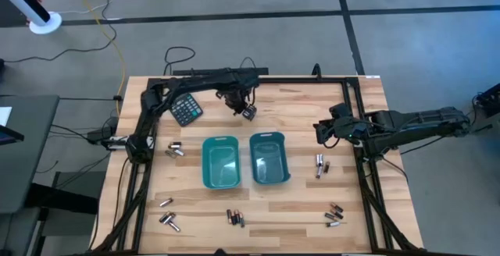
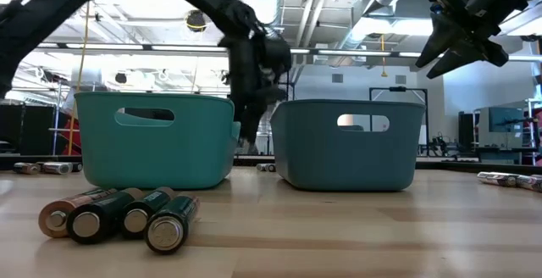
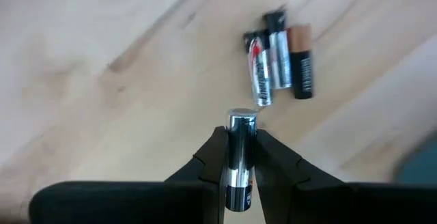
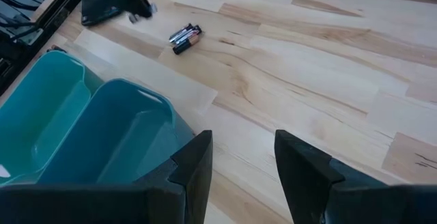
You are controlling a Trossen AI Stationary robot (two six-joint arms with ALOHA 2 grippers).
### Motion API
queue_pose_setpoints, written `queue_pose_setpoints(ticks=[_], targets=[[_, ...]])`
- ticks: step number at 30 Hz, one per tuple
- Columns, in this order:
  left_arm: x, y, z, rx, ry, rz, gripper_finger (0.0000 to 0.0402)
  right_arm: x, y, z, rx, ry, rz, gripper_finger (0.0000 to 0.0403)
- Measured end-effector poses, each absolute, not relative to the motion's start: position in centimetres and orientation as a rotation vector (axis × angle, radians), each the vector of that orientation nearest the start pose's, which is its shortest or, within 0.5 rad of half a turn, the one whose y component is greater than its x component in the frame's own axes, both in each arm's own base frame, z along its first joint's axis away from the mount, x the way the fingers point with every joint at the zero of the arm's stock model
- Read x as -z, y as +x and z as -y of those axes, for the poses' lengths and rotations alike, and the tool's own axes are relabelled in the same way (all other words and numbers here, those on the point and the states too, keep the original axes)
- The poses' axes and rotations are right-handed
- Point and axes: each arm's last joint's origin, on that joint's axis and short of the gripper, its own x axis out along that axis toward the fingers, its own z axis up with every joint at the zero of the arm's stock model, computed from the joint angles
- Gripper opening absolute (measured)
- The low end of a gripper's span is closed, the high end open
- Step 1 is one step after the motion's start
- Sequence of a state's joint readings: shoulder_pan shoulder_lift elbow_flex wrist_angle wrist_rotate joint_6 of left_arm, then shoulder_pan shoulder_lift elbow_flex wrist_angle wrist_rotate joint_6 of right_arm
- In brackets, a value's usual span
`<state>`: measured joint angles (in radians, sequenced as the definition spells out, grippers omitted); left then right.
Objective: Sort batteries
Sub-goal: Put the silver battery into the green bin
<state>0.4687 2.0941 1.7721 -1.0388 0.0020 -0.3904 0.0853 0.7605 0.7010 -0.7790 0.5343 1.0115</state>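
Wooden table (image 1: pixel 297 108) spreads wide under both arms, and two teal bins sit side by side at its middle: the left bin (image 1: pixel 220 162) and the right bin (image 1: pixel 269 158). Up at the far left lies a black calculator (image 1: pixel 186 109). Beyond the far edge of the bins hangs the left gripper (image 1: pixel 248 112), fingers pinched on a silvery battery (image 3: pixel 239 159) that stands upright between them, a trio of cells (image 3: pixel 280 57) lying on the wood beyond it. Off to the right the right gripper (image 1: pixel 322 129) hovers with fingers spread, empty. Batteries lie scattered in small clusters: left (image 1: pixel 175 150), right (image 1: pixel 321 165), near left (image 1: pixel 168 219), near middle (image 1: pixel 235 218), near right (image 1: pixel 334 214).
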Motion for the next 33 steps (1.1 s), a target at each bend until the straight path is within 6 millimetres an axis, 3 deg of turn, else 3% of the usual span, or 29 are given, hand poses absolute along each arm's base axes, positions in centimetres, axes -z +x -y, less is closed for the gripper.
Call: queue_pose_setpoints(ticks=[8,13,19,26,33], targets=[[-29.1,36.0,-16.1,-0.599,-0.586,-1.078,0.0047,-26.2,14.0,0.3,0.772,0.682,-0.51,0.0175],[-31.1,34.7,-12.8,-0.586,-0.58,-1.041,0.0048,-26.2,14.0,0.3,0.77,0.684,-0.51,0.0175],[-29.4,32.5,-7.6,-0.643,-0.629,-1.086,0.0048,-26.2,14.0,0.3,0.764,0.69,-0.514,0.0175],[-26.9,29.9,-1.6,-0.646,-0.748,-1.004,0.0048,-26.2,14.0,0.3,0.763,0.691,-0.514,0.0175],[-24.1,29.5,2.0,-0.666,-0.743,-1.067,0.0048,-26.2,14.0,0.2,0.761,0.693,-0.512,0.0175]])
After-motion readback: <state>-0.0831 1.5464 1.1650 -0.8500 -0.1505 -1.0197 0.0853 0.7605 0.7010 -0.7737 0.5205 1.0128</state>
